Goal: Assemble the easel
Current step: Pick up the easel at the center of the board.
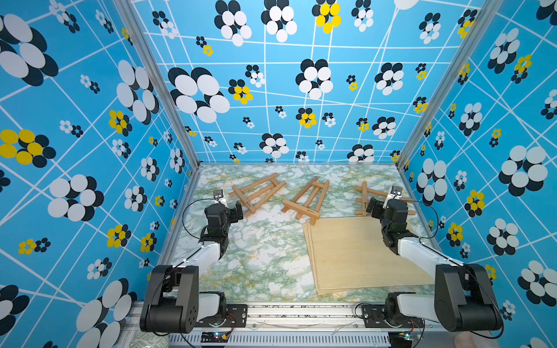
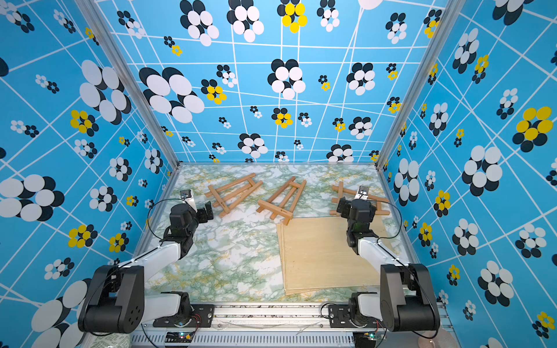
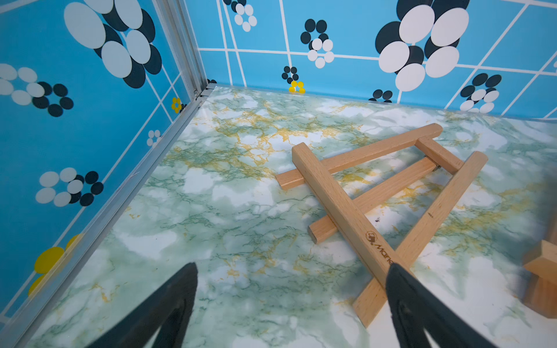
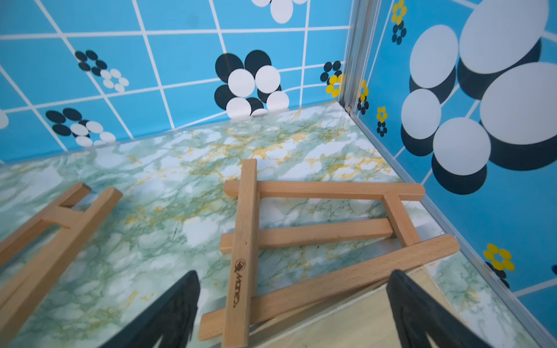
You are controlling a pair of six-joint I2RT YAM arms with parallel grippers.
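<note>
Both top views: three wooden easels lie flat on the marble tabletop [image 1: 265, 250], none of them gripped.
The left fingers [image 3: 177, 292] stand wide apart and empty, close to the crossbar end of the left easel [image 1: 256, 192]. The right fingers [image 4: 180, 298] are equally wide and empty over the right easel [image 1: 366, 197], whose lower leg overlaps the stacked plywood boards [image 1: 361, 253]. The middle easel [image 1: 306, 199] lies between, its foot at the boards' far corner.

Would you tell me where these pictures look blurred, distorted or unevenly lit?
In both top views the wide lens splays the frame posts outward; light even, shadows faint. In the left wrist view the left gripper is blurred, the left easel sharp. In the right wrist view the right gripper is soft, the right easel crisp.
</note>
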